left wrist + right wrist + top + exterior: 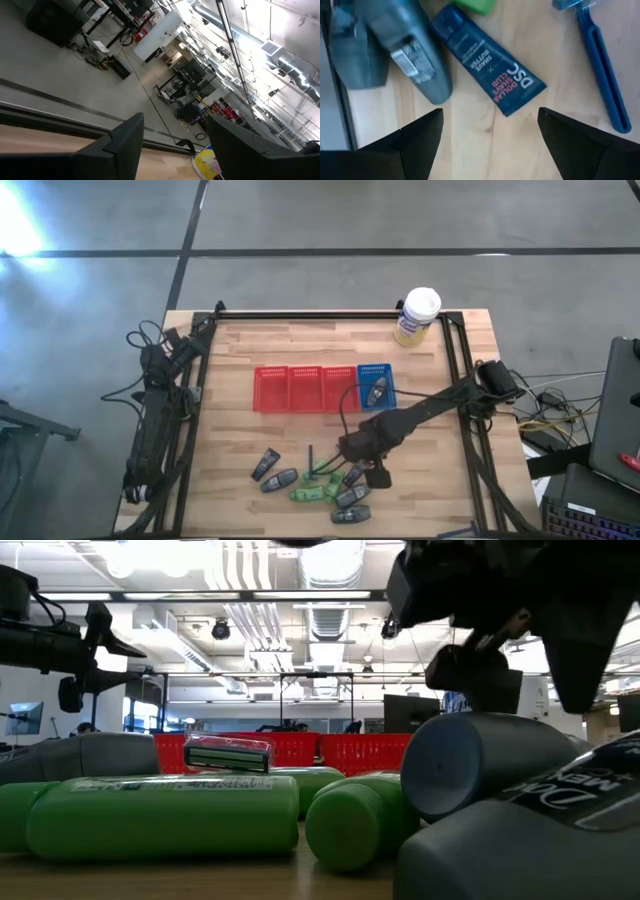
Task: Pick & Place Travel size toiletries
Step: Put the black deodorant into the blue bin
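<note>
Left pincer (172, 145) sat parked off the left edge of the surface (240, 345), its fingers half open and empty, pointed out at the room and nowhere near the work.

Moving rightward, a row of three red mesh baskets (304, 388) lay across the middle, all apparently bare, and the blue mesh basket (376, 384) at their right end held one dark oval bottle (376, 392). That looked like the only piece put away.

Nearer the front edge lay the loose travel size toiletries (320, 483): a dark grey tube (265, 465) and bottle farthest left, then green pieces (312, 494), a thin razor (311, 460), and more grey bottles bunched at the right.

Right pincer (490, 137) hovered low over that bunch, fingers wide apart and holding nothing. In its wrist view a blue shave butter tube (487, 60) lay flat just ahead of the opening, a grey bottle (412, 47) beside it and a blue razor (597, 62) on the other side.

By my reckoning the job had barely begun, with roughly ten items left. At the far right corner stood the yellow canister (416, 317), out of the way.
</note>
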